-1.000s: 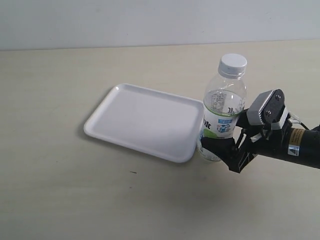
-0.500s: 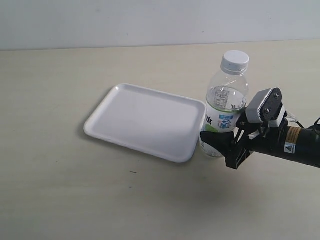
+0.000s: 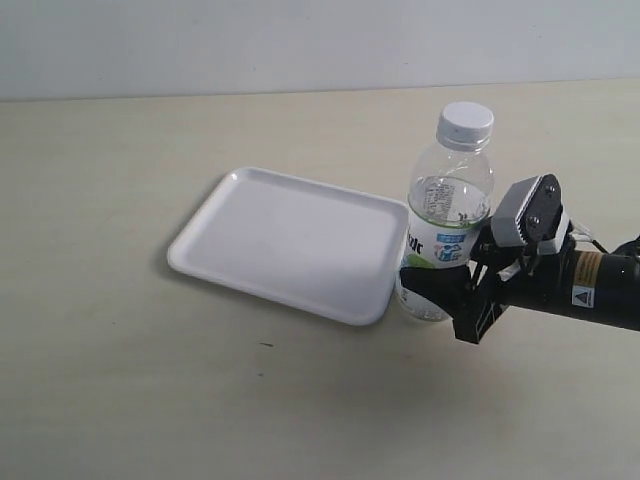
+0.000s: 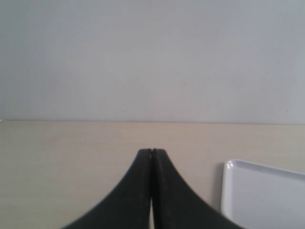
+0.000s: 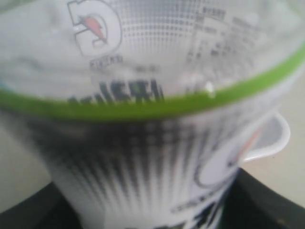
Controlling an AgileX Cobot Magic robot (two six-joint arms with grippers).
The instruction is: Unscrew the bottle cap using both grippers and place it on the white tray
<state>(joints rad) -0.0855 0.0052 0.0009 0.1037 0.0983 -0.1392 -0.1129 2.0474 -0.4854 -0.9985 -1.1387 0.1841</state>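
Bottle cap (image 3: 467, 122), small, round, white ribbed plastic, is seen screwed on the neck at the very top. The all-black left gripper (image 4: 151, 152) is clenched on nothing, with no bottle in its view; it should be opened and brought squarely over the cap. Just beside the shallow white rectangular plastic tray (image 3: 290, 240), the clear labelled plastic bottle (image 3: 447, 215) is grasped low by the grey-white-blocked right gripper (image 3: 432, 290); a firm clasp is needed against twisting.

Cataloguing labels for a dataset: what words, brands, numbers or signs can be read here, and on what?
Label on the clear plastic bottle: print, too blurred to read in either view.
Yellow sticker on the black arm: text too small; a warning triangle beside it.
White ribbed cap, white rectangular tray: none.
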